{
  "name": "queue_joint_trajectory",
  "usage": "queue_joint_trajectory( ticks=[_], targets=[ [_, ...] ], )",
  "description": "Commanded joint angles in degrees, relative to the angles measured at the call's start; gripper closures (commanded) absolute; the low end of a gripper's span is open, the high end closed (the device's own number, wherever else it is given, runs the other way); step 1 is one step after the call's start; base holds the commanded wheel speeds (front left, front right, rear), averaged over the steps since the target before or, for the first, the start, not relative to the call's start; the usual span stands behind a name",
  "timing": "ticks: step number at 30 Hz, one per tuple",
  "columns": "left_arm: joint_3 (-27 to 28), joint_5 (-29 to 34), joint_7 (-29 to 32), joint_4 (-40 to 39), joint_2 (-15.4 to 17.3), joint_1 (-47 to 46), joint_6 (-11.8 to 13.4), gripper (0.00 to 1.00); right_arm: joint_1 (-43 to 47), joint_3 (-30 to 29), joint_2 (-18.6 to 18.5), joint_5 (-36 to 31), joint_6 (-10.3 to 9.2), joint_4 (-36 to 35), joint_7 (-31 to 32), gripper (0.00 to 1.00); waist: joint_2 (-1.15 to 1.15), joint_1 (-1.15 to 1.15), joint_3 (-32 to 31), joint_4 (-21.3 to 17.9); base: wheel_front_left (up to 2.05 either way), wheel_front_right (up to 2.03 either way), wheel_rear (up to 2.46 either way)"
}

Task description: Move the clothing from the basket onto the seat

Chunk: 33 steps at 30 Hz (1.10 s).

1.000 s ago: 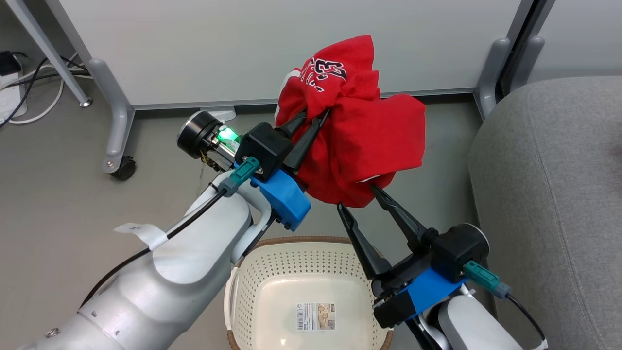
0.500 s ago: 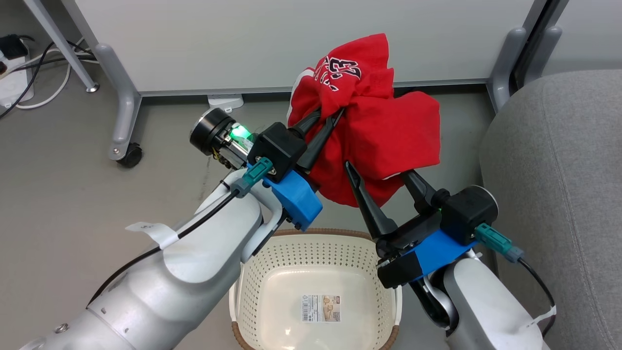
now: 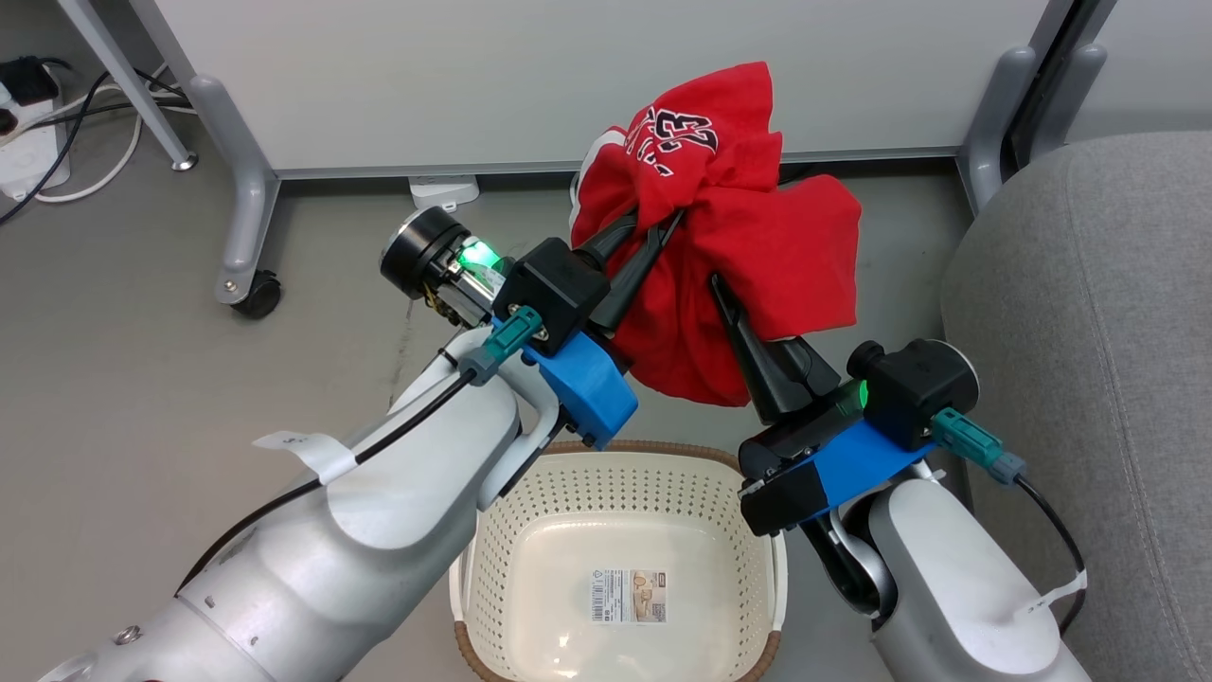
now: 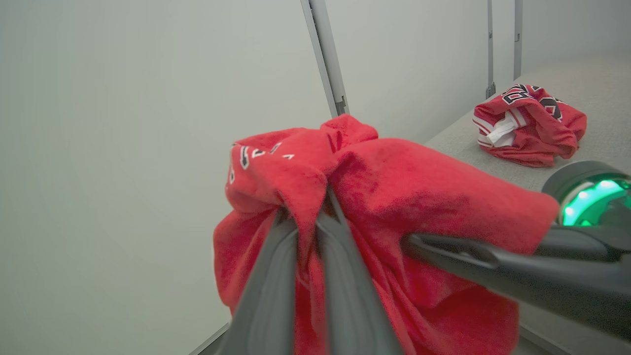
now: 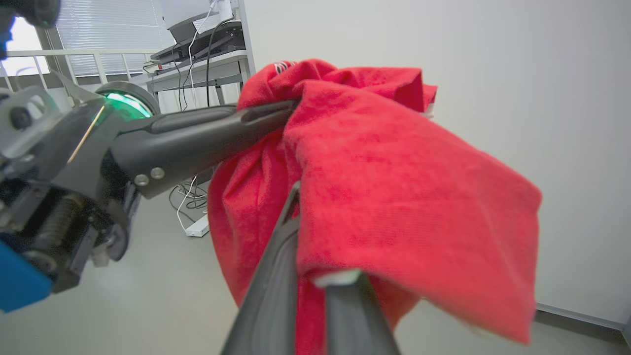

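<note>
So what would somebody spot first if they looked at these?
The bright red shirt jumps out: it is bunched up in the air, pinched by the left tool and the right tool, higher than the white basket at the bottom of the head view. In the left wrist view, a second red jersey with dark letters lies crumpled on the grey seat.

A smooth grey floor runs under a pale partition on castors. Cables lie to its left. A desk stands beside bright window blinds.
</note>
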Motion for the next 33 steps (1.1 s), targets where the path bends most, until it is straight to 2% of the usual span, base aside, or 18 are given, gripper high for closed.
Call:
queue_joint_trajectory(
  ticks=[1, 25, 26, 33],
  targets=[
    [0.14, -0.14, -0.16, 0.16, -0.08, -0.76, -0.09, 1.0, -0.92, -0.11, -0.07, -0.13, 0.03, 0.04, -0.03, 1.0, 0.0, 0.0, 0.0, -0.02, 0.0, 0.0, 0.0],
    [0.69, -1.1, -0.48, 0.98, -0.49, 0.21, -0.26, 1.0, -0.09, -0.13, -0.06, -0.47, 0.03, -0.23, -0.03, 1.0, 0.0, 0.0, -0.22, 0.07, 0.0, 0.0, 0.0],
    [0.6, -1.15, -0.48, 1.06, -0.48, 0.33, -0.38, 0.0, -0.04, -0.12, -0.06, -0.44, 0.03, -0.23, -0.03, 1.0, 0.0, 0.0, -0.27, 0.06, 0.0, 0.0, 0.0],
    [0.21, -0.53, -0.46, 1.64, -0.22, 0.25, 0.0, 0.0, 0.42, 0.07, -0.06, -0.33, 0.03, -0.12, -0.03, 1.0, 0.0, 0.0, -0.66, -0.05, 0.0, 0.0, 0.0]
  ],
)
